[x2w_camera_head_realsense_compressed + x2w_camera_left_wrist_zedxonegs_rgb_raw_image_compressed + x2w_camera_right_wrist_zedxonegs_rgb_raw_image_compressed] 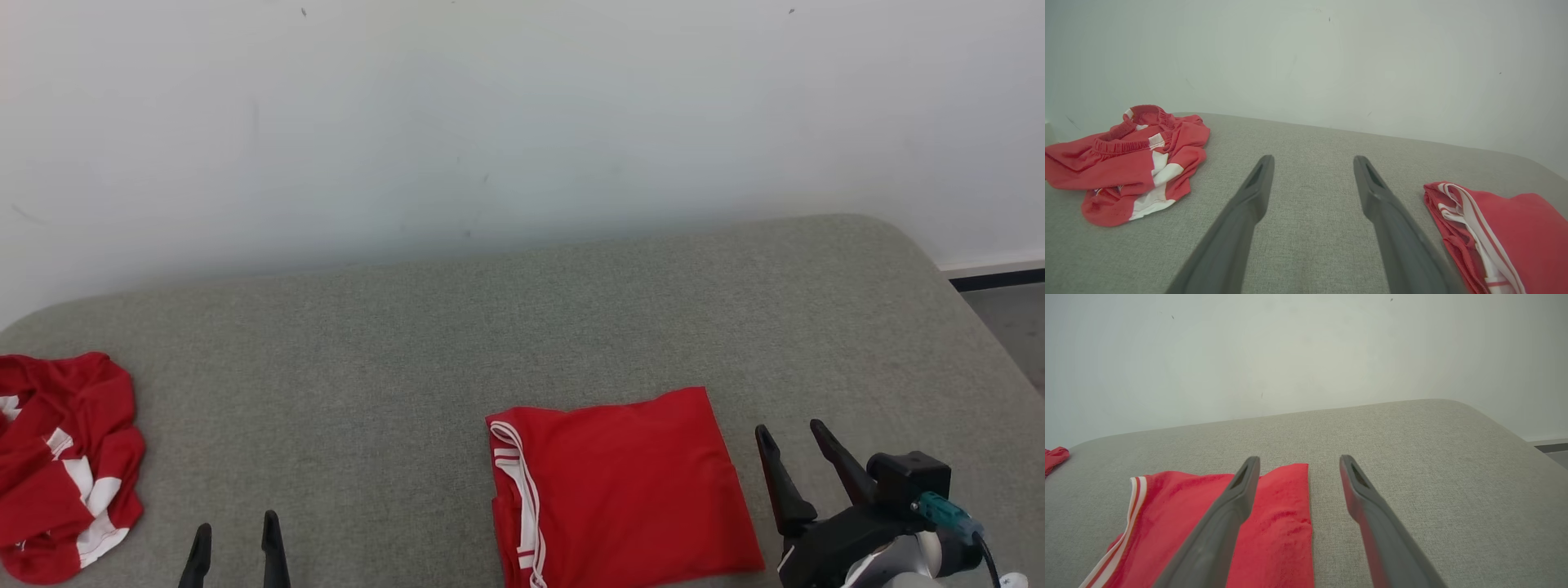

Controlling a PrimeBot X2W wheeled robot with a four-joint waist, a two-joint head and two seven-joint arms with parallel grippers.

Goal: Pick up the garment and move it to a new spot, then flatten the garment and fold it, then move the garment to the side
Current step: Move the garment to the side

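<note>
On the grey padded surface [490,327], the folded garment [620,490] lies flat. Folding looks done, with perhaps only the shift aside left. Well to its left sits a crumpled garment [65,465]. The right gripper [789,426] hovers just right of the folded garment and the left gripper [236,523] to its left, both spread and empty.

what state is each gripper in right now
left gripper: open, holding nothing
right gripper: open, holding nothing
</note>
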